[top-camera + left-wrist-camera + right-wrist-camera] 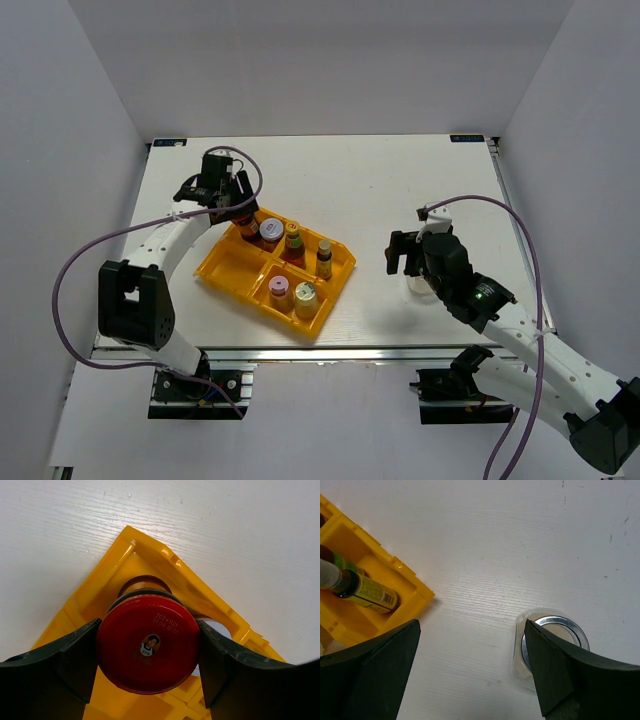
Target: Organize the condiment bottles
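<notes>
Currently the red-capped jar (147, 647) is clamped by its lid between the fingers of the left gripper (237, 210), over the far-left corner of the yellow tray (226, 266); whether its base is resting in the compartment cannot be told. For a good placement, the jar should be lowered straight down and kept upright, clear of the tray wall and of the silver-purple-capped jar (270, 230) just beside it. The fingers should be parted only once the base is judged seated, so that no neighbour is tipped. The right gripper (470, 642) is spread wide and holds nothing, poised over the clear glass jar (552, 630), which stands on the table (400, 180) well to the right of the tray. Seven condiment bottles are counted: one in the left gripper, one glass jar on the table, and five standing in the tray. Besides the silver-purple-capped jar, these five are a bottle of red sauce (293, 238), a small dark bottle (325, 256), a pink-capped bottle (279, 290) and a yellow-capped bottle (305, 293). One tray with four compartments is seen, its left compartment unoccupied.
</notes>
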Available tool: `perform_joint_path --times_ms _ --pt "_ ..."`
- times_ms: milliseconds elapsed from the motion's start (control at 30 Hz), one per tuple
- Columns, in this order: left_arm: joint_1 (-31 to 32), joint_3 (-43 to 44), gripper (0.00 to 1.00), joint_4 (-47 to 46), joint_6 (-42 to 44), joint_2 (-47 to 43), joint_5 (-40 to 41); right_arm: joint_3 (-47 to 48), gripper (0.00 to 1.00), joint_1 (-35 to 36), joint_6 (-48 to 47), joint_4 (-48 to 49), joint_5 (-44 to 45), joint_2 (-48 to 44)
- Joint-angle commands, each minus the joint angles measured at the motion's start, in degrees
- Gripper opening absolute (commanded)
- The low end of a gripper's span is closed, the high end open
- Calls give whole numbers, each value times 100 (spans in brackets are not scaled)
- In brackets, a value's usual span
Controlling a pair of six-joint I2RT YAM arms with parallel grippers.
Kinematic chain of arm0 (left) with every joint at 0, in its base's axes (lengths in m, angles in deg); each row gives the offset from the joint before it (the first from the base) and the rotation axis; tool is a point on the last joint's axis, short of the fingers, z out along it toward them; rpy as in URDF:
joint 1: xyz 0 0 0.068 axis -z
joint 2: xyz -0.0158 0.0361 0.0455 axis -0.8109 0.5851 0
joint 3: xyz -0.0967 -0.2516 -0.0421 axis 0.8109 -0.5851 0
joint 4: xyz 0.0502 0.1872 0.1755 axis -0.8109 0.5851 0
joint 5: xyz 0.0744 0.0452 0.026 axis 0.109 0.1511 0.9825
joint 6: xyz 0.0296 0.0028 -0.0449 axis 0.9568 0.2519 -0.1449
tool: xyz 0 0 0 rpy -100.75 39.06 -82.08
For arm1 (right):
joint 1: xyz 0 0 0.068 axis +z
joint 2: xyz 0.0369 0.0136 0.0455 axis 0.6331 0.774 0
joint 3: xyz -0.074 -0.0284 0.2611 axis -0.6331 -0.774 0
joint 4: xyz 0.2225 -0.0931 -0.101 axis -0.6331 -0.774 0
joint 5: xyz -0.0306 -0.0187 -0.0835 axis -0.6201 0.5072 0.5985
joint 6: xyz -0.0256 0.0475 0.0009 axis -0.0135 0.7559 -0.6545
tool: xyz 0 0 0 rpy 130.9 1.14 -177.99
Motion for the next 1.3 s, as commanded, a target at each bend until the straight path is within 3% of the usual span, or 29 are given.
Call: perform_joint_path --times_ms 0,67,167,233,433,533,767,967,1133,1267 --pt "65 67 3 -507 40 -46 -253 -49 89 -17 10 60 86 -49" --pt "82 58 7 -507 49 50 -280 -67 89 -17 18 42 95 -49" --pt "117 67 20 -508 84 209 -306 -58 89 -26 27 -63 182 -49" --pt "126 67 40 -508 128 244 -254 -14 89 -26 89 -256 296 -58" --pt "153 -3 72 -525 189 104 -192 196 89 -35 466 -966 806 -110" --pt "153 -47 98 -543 207 -19 -113 311 89 -26 765 -1467 1087 -93" --pt "153 -30 98 -464 128 -283 308 320 89 -44 1170 -1944 1474 -75" --pt "153 322 98 63 -267 -581 1669 364 89 -193 1135 -1830 1397 73" --pt "-31 -46 98 231 -733 -1337 2768 364 89 -491 951 -1646 1028 328" --pt "-488 -749 98 117 -952 -1952 2569 189 89 -816 643 -1233 474 417"
